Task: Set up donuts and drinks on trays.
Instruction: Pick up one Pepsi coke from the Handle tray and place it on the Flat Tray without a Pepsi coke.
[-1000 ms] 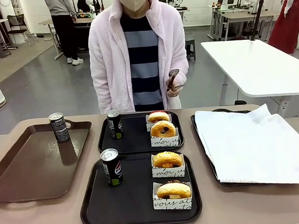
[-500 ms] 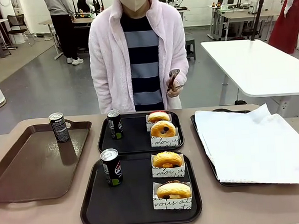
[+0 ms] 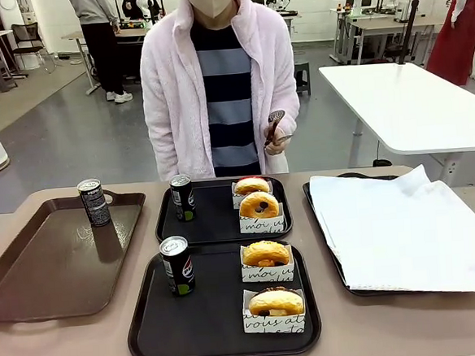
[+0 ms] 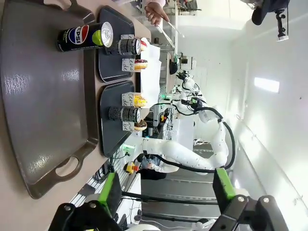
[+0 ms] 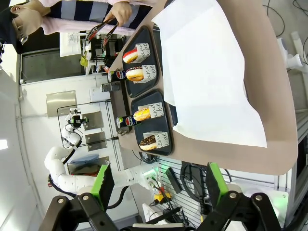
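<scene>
Two black trays lie mid-table. On the far tray (image 3: 213,222) stand a soda can (image 3: 182,197) and two donuts (image 3: 259,205) in white paper holders. The near tray (image 3: 214,314) carries another can (image 3: 177,265) and two more donuts (image 3: 266,255). A third can (image 3: 93,202) stands on the brown tray (image 3: 48,264), which the left wrist view shows as well (image 4: 85,36). My left gripper (image 4: 167,192) hangs open above and clear of the brown tray (image 4: 43,96). High above the table's right side, my right gripper (image 5: 159,185) is open too, with nothing between its fingers.
A person in a pink jacket stands at the far edge holding tongs (image 3: 275,126) up in one hand. To the right lies a tray lined with white paper (image 3: 404,227). Bare tabletop runs along the front edge.
</scene>
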